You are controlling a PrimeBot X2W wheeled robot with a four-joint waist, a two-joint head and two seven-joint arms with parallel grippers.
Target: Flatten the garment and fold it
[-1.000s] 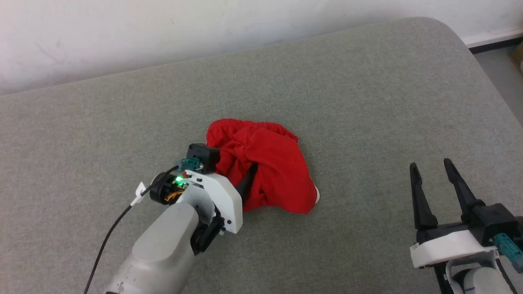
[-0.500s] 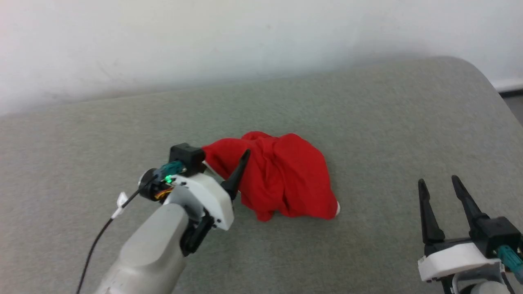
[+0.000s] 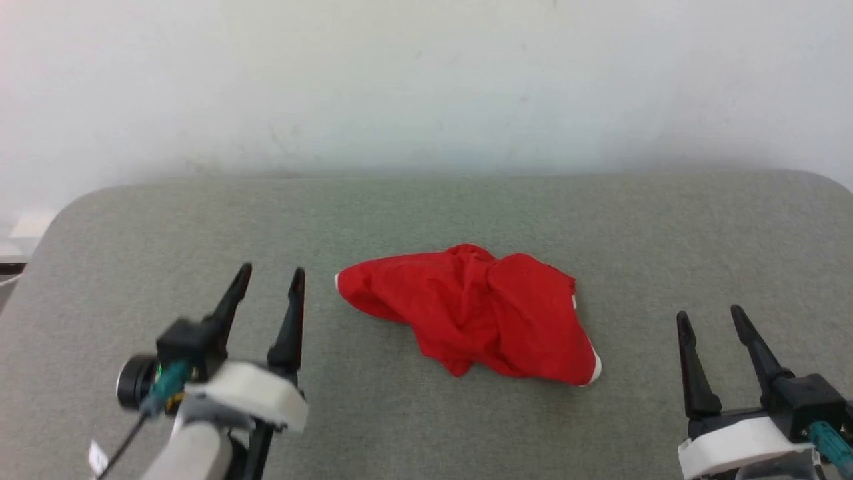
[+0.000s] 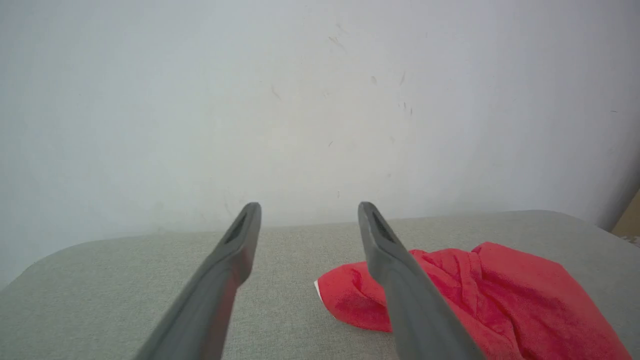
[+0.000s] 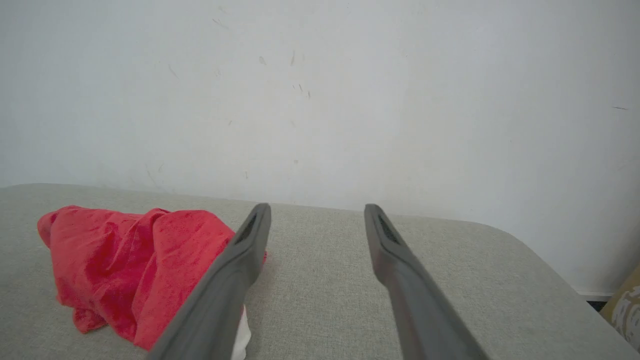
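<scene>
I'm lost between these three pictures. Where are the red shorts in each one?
Head view: the red shorts lie crumpled in the middle of the grey cushion.
Left wrist view: lower right, partly behind the left claw.
Right wrist view: lower left, partly behind the right claw.
Shared landmark: the white wall behind the cushion's far edge.

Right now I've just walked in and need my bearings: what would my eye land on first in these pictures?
The bright red garment stands out at once, lying crumpled in a heap near the middle of the grey padded surface. Next come the dark fingers low in the head view: the left pincer and the right pincer, both open and apart from the cloth, one on each side of it.
</scene>
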